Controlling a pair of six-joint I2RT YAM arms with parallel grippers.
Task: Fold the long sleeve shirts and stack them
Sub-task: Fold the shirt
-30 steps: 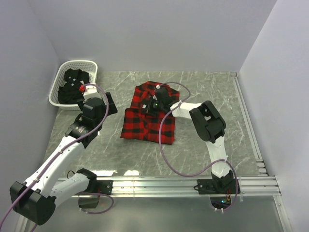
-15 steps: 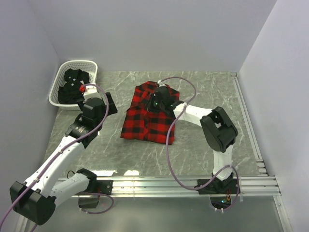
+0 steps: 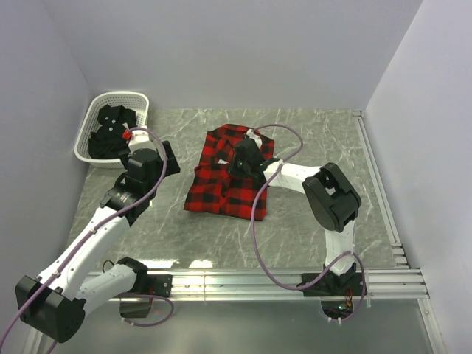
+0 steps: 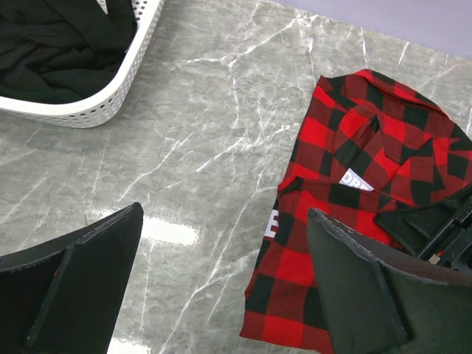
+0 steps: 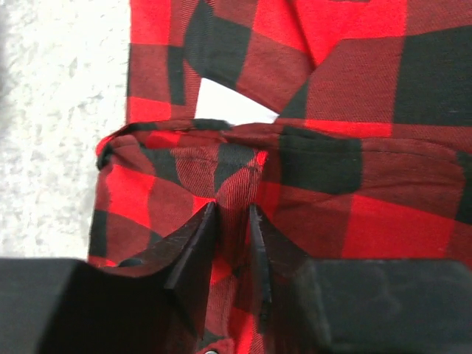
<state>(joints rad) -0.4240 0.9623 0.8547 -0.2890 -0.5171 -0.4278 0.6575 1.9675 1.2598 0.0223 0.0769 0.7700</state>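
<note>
Far left corner of the worktop (image 3: 324, 140): we note the white lattice basket (image 3: 118, 96) against the side wall. The black shirt (image 3: 110, 133) lies crumpled inside it, not folded.

Just beside the basket, toward the middle, the left tool (image 4: 225, 214) hovers above bare grey marble. Its two fingers stand wide apart with nothing between them. From its wrist view we see the basket wall at upper left and the red-and-black flannel shirt (image 4: 346, 147) at right, the two well apart with bare marble between.

Centre of the worktop: the flannel lies flat as a rough folded rectangle, collar end toward the far wall, hem toward the arms. A white label (image 4: 358, 179) shows just inside the collar.

Right of centre: the right tool (image 5: 232, 214) is down on the flannel's upper right part, near the collar. Its fingers are nearly together at a raised ridge of checked cloth. Fabric above the ridge bunches into a crease running crosswise. We cannot tell how many layers, if any, are caught. The right arm reaches in from the near right edge.
</note>
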